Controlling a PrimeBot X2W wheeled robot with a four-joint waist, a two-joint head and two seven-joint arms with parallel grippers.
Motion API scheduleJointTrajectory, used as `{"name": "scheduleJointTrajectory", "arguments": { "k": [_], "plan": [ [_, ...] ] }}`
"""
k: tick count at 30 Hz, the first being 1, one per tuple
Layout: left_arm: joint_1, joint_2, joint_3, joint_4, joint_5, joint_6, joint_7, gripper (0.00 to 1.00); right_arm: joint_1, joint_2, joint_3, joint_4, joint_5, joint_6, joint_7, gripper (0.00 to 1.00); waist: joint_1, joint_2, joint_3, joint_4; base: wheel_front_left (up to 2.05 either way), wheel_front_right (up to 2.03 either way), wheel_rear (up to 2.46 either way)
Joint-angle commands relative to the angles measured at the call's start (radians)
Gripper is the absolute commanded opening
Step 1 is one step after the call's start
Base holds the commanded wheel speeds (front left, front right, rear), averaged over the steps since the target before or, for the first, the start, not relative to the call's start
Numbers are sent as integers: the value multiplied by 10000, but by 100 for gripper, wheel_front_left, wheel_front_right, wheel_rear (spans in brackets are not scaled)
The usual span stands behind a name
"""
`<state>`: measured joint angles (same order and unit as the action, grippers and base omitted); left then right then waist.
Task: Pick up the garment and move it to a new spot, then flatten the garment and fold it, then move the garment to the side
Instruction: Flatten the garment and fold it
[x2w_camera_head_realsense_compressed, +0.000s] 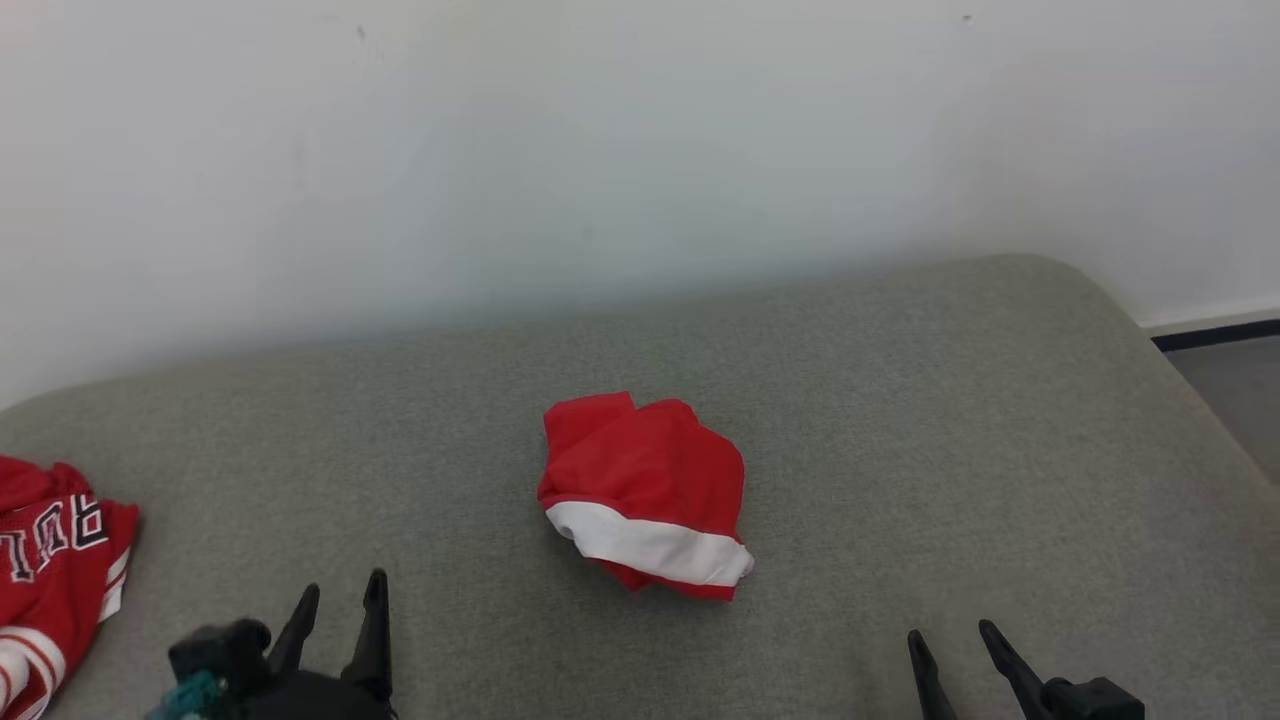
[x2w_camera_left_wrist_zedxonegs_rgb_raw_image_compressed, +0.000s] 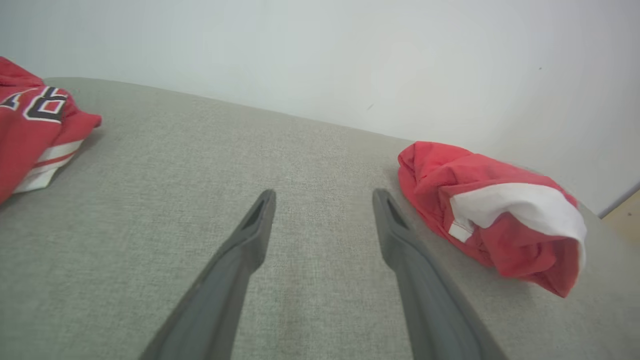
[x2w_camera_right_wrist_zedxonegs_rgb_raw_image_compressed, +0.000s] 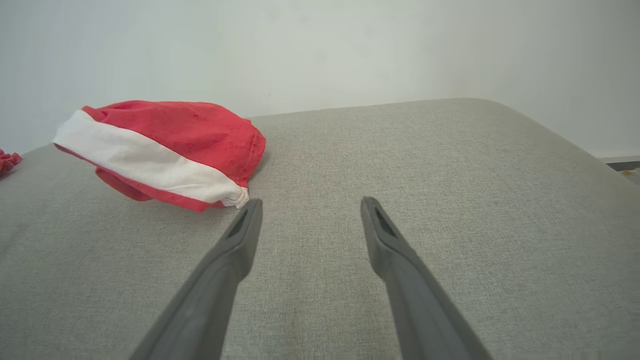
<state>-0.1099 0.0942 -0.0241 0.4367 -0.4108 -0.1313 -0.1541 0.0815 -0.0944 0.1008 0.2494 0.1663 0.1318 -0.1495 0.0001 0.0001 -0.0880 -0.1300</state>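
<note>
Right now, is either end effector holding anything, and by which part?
Nothing is held. The left end effector and right end effector are both open and empty, short of the crumpled red garment lying on the grey cushion.

red jersey (x2w_camera_head_realsense_compressed: 50, 570) with black-and-white lettering is laid crumpled at the left edge | grey fabric pad (x2w_camera_head_realsense_compressed: 900, 420), possibly a mattress, is set against white wall (x2w_camera_head_realsense_compressed: 600, 150) | floor (x2w_camera_head_realsense_compressed: 1245, 385) is seen at right

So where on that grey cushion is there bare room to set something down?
The widest bare stretch lies right of the crumpled red garment, out to the rounded edge of the cushion. Another runs between garment and the lettered jersey. Only the far left, under that jersey, is crowded.
</note>
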Motion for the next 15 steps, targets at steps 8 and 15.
{"name": "scheduleJointTrajectory", "arguments": {
  "k": [8,15],
  "plan": [
    [-2685,566,-57,1506,-1441,29,2984,100,-260,-123,127,-202,32,-22,135,100,-1,-1,868,-1507,0,0,0],
    [-3939,980,-301,2068,-1688,174,5135,100,-443,-182,279,-366,32,-22,213,100,-1,-1,1356,-2259,0,0,0]
  ]
}}
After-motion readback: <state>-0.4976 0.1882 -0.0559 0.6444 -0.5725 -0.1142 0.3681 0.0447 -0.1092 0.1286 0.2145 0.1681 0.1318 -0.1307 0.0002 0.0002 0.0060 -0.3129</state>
